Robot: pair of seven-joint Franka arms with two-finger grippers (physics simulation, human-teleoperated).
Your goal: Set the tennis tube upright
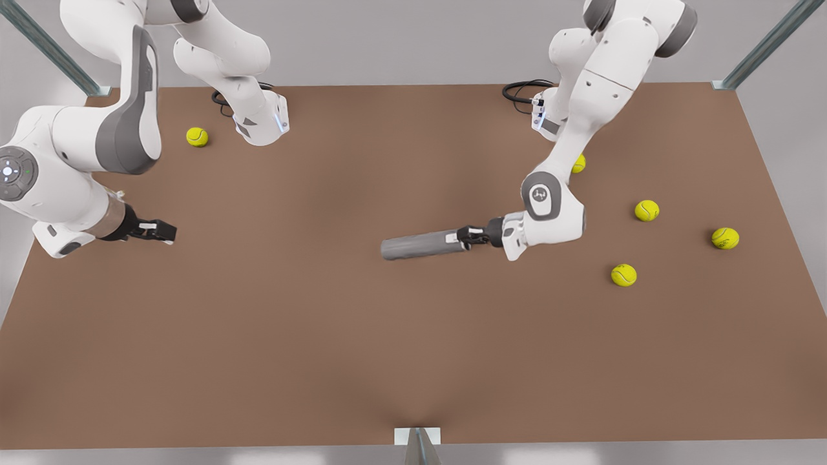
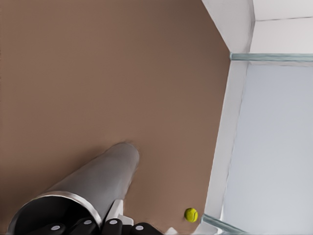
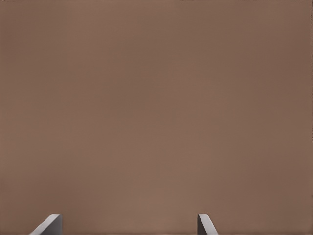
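The dark grey tennis tube [image 1: 417, 246] lies nearly level over the middle of the table, its closed end pointing to the front view's left. My left gripper [image 1: 462, 237] is shut on its silvery-rimmed end, reaching in from the front view's right. In the left wrist view the tennis tube [image 2: 93, 186] stretches away from the left gripper [image 2: 98, 227], the rim right at the fingers. My right gripper [image 1: 169, 232] waits low over the table's left side in the front view, far from the tube. It is open, and the right gripper [image 3: 128, 227] has bare brown table between its fingertips [image 3: 49, 226].
Several yellow tennis balls lie scattered: one [image 1: 197, 136] at the back left, one [image 1: 578, 163] behind the left arm, three [image 1: 647, 210] [image 1: 725, 237] [image 1: 623, 274] at the right. A ball [image 2: 191, 214] sits near the table edge. A bracket [image 1: 418, 436] marks the front edge.
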